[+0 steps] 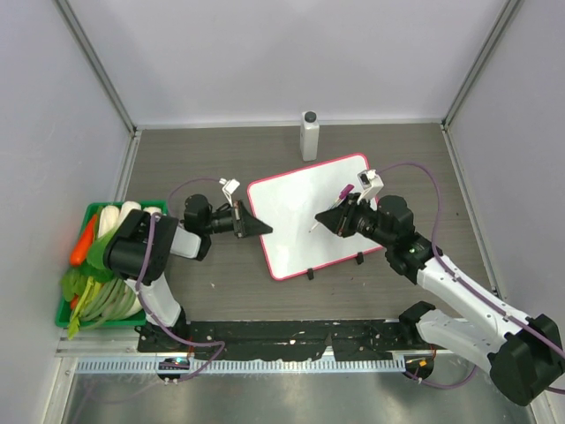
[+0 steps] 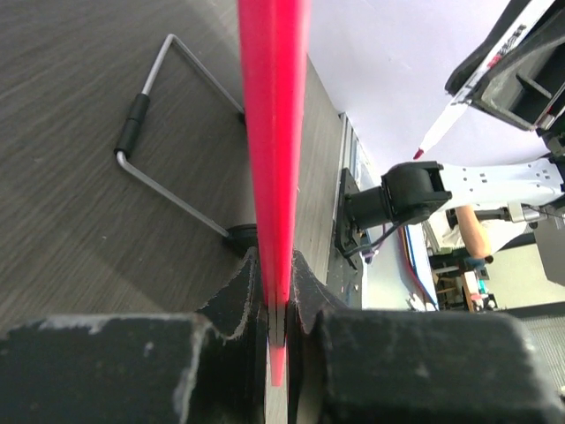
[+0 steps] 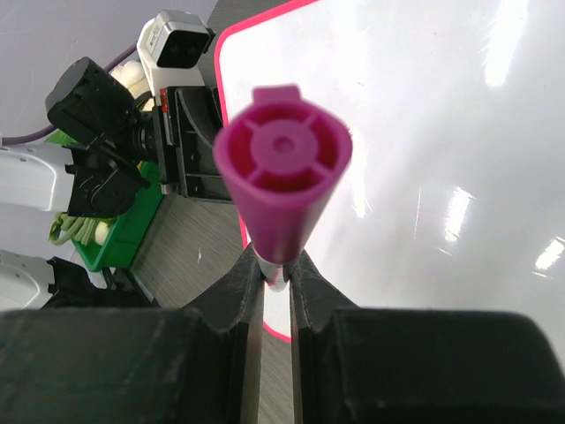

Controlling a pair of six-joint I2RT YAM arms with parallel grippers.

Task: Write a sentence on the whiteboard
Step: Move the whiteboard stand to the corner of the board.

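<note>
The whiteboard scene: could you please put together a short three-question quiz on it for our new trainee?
1. True or false: the left tool is shut on the edge of the whiteboard.
2. Multiple choice: what is the right tool holding? A) a marker B) a sponge C) nothing
3. Short answer: what writing shows on the whiteboard's surface?

Key: 1. True: the pink-red frame sits between the closed jaws in the left wrist view. 2. A: the jaws pinch its barrel, with the purple end towards the wrist camera. 3. None visible; the surface looks blank.
</note>
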